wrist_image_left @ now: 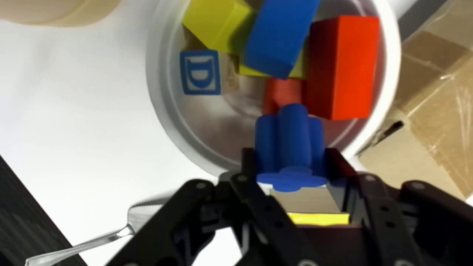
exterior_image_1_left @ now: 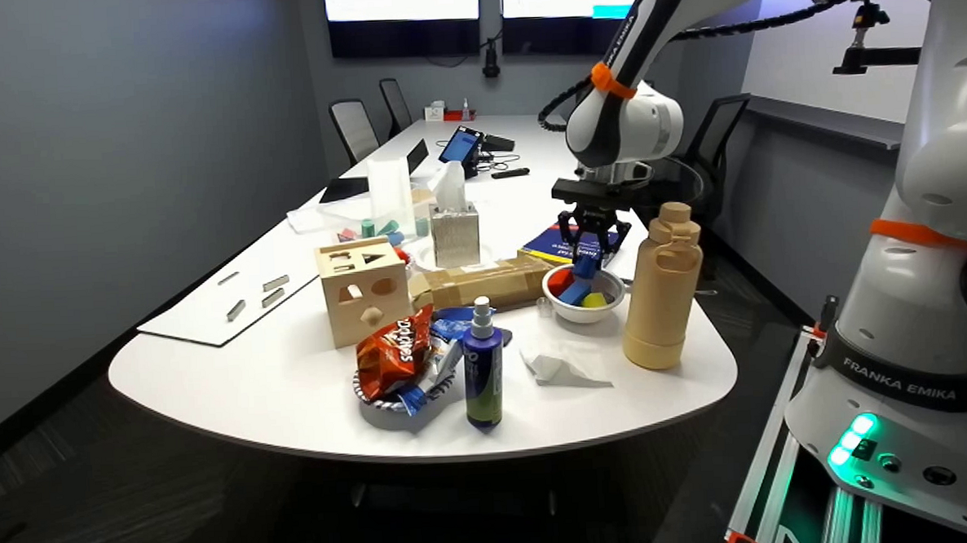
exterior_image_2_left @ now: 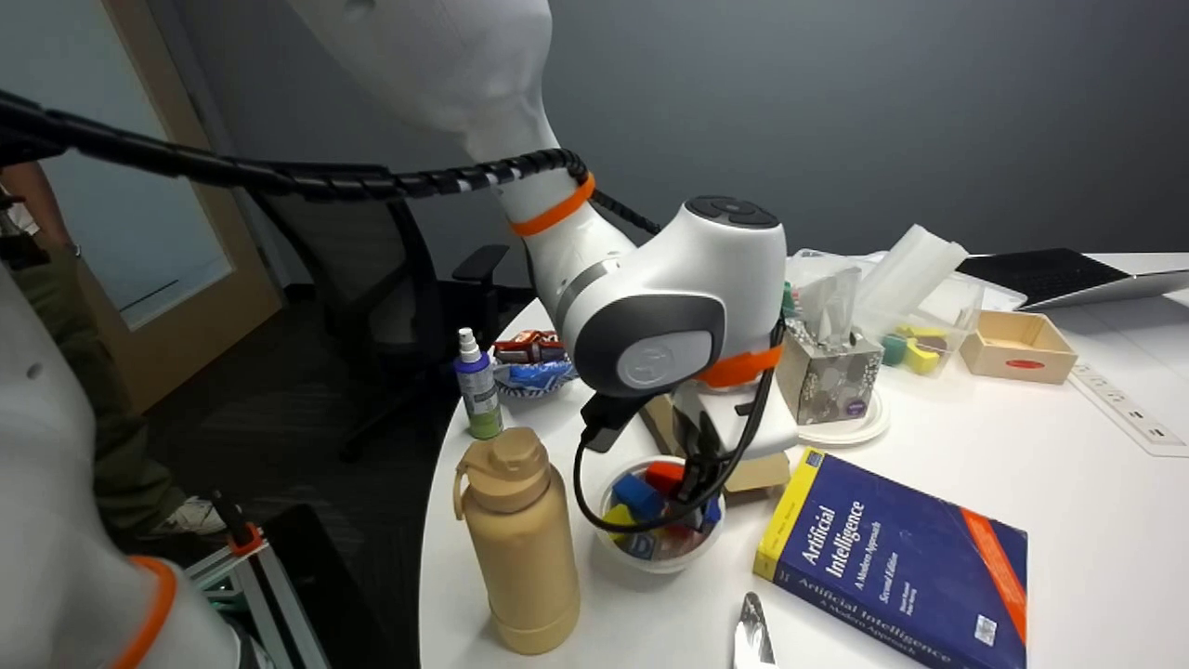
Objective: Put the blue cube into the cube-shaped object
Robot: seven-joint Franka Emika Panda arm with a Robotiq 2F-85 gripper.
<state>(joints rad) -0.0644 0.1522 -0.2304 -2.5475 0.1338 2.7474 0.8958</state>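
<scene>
My gripper (exterior_image_1_left: 589, 253) is shut on a blue lobed block (wrist_image_left: 293, 142), which stands upright between the fingertips in the wrist view. In an exterior view the held block (exterior_image_1_left: 586, 265) is at the back of the white bowl (exterior_image_1_left: 581, 314), at about rim height; I cannot tell if it touches anything. The bowl (wrist_image_left: 168, 123) holds another blue block (wrist_image_left: 282, 37), a red block (wrist_image_left: 354, 68), a yellow block (wrist_image_left: 220, 24) and a letter block (wrist_image_left: 200, 72). The pale wooden cube-shaped box (exterior_image_1_left: 362, 297) with cut-out holes stands across the table, beyond the cardboard; it does not show in the other views.
A tan bottle (exterior_image_1_left: 664, 292) stands beside the bowl. A long cardboard package (exterior_image_1_left: 492, 283) and a tissue box (exterior_image_1_left: 456, 236) lie between bowl and wooden box. A spray bottle (exterior_image_1_left: 484, 369), snack basket (exterior_image_1_left: 398, 361) and blue book (exterior_image_2_left: 901, 557) are nearby.
</scene>
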